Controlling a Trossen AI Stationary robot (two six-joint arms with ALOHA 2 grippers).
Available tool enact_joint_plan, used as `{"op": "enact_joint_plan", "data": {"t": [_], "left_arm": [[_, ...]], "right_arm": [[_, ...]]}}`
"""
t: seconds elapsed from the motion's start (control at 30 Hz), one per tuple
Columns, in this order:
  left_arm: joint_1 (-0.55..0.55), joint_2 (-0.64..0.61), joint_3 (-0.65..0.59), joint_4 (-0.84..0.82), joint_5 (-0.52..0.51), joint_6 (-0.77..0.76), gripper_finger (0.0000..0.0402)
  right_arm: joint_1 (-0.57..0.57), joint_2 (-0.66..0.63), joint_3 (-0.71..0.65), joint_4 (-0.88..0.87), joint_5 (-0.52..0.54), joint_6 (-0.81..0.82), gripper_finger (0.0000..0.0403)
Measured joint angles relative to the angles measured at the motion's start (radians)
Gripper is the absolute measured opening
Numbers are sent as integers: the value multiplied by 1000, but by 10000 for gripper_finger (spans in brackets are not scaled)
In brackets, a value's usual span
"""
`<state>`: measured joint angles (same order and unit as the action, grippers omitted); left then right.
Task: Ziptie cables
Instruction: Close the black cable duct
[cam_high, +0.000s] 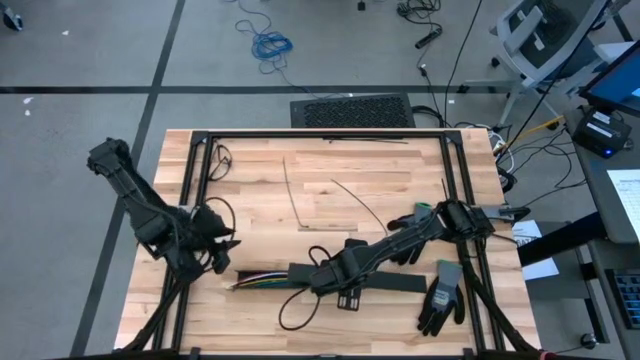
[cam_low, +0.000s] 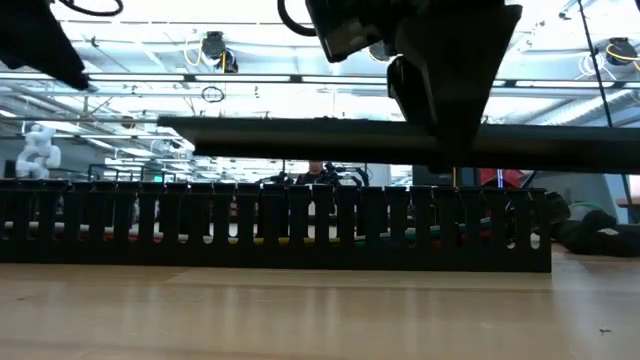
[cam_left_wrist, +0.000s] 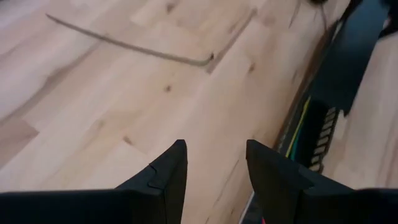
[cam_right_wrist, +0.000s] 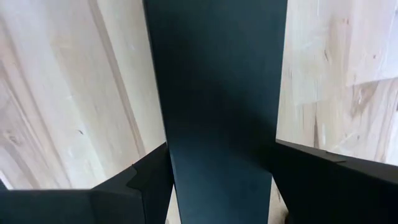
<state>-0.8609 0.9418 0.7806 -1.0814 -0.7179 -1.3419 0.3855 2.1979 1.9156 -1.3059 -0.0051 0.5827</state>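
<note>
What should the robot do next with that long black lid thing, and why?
Probably lower the lid and press it onto the slotted strip to close it. The right gripper holds it above the slotted strip, covering the cables; the left gripper waits open alongside.

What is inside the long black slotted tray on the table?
Colourful wires lie inside the slotted tray. Red, yellow and green bits peek through its slots. A flat black lid, held by the right gripper, covers the rest from above.
</note>
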Motion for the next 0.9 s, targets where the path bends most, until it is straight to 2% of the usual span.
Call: {"op": "enact_joint_plan", "data": {"t": [0.17,0.27,0.47,0.7,0.9], "left_arm": [[-66,31,-1,0,-137,-118,160],[-92,75,-1,2,-177,-187,160],[-118,193,-1,64,-185,-276,160],[-122,308,-1,211,-185,-277,160],[-121,355,-1,293,-186,-277,160]], "right_arm": [[-5,5,0,23,12,-19,215],[-7,15,0,34,11,-54,215],[-6,18,0,62,26,-104,215],[-5,23,0,73,26,-130,215],[-4,49,0,83,26,-142,215]]}}
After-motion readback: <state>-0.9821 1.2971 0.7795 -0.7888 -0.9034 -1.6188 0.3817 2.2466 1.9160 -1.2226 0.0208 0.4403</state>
